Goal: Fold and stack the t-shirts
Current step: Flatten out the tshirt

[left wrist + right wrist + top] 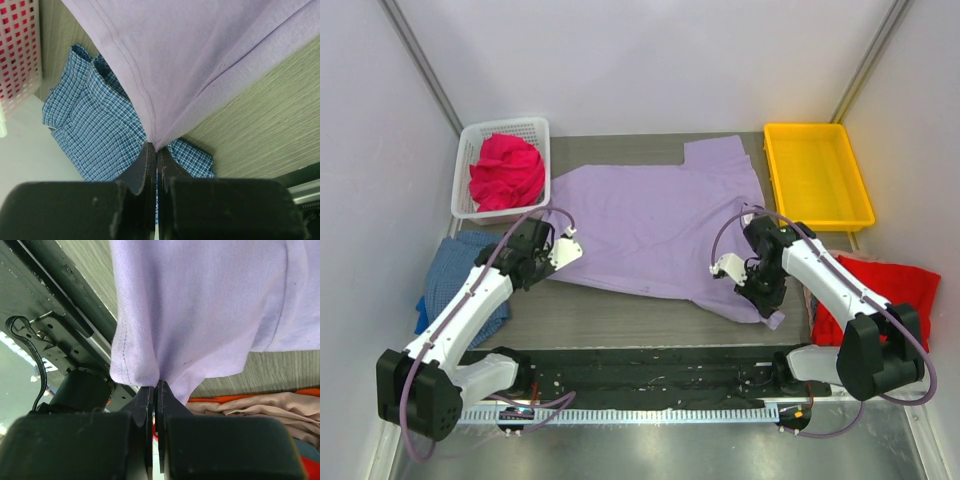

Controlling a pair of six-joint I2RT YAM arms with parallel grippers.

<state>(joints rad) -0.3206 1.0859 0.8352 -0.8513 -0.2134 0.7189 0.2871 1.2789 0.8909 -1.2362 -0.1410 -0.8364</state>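
A large lavender t-shirt (pixel 650 225) lies spread across the middle of the table. My left gripper (pixel 542 270) is shut on its near left corner; in the left wrist view the gripper (pixel 156 150) pinches the hemmed tip of the lavender t-shirt (pixel 200 55). My right gripper (pixel 767 305) is shut on the near right corner, and the right wrist view shows the gripper (pixel 156 385) with the cloth (pixel 200 315) bunched at its tips. A blue checked t-shirt (pixel 460 275) (pixel 95 130) lies crumpled left. A red t-shirt (pixel 880 290) lies right. A magenta-pink one (pixel 505 170) fills the basket.
The white mesh basket (pixel 535 128) stands at the back left and the yellow tray (pixel 817 222) at the back right. A black rail (pixel 640 375) runs along the near edge. Beige cloth (pixel 260 407) shows from under the red t-shirt beside my right gripper.
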